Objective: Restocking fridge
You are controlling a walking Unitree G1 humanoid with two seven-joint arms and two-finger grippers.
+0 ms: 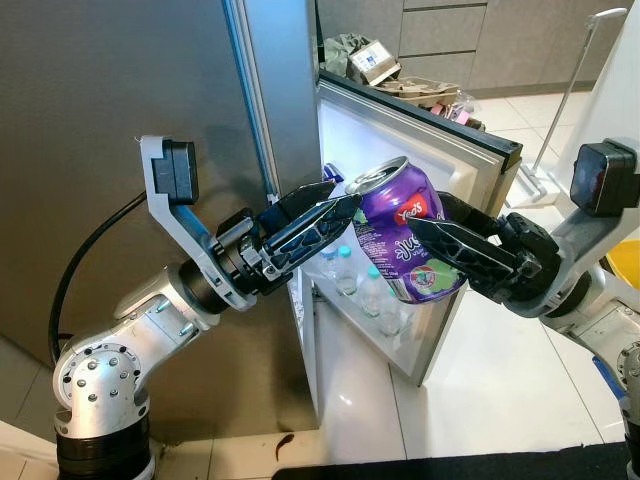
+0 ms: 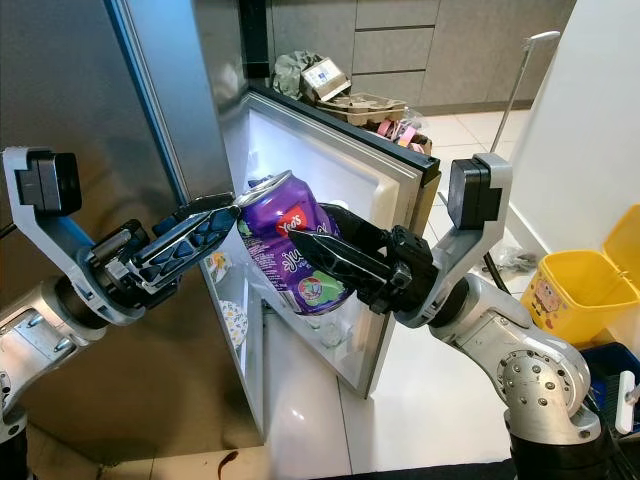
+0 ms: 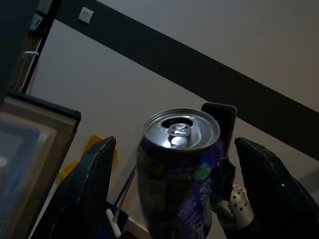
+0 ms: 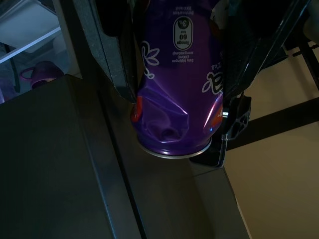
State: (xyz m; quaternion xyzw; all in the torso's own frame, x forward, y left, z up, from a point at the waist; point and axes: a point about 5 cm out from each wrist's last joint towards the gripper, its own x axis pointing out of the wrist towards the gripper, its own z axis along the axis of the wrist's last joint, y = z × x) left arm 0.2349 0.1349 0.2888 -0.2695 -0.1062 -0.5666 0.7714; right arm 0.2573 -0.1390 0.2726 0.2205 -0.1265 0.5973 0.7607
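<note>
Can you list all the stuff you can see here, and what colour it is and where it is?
can: one, purple, dented, held up in front of the open fridge.
fridge: one, grey, on the robot's left, door open.
fridge door: one, white inside, swung open behind the can.
water bottles: several, clear, in the door shelf.
clutter: cardboard and bags, brown and grey, beyond the door's top edge.
bin: one, yellow, on the floor to the right.
floor: white tiles.
right gripper: black fingers shut on the can.
left gripper: black fingers open, either side of the can's top.
</note>
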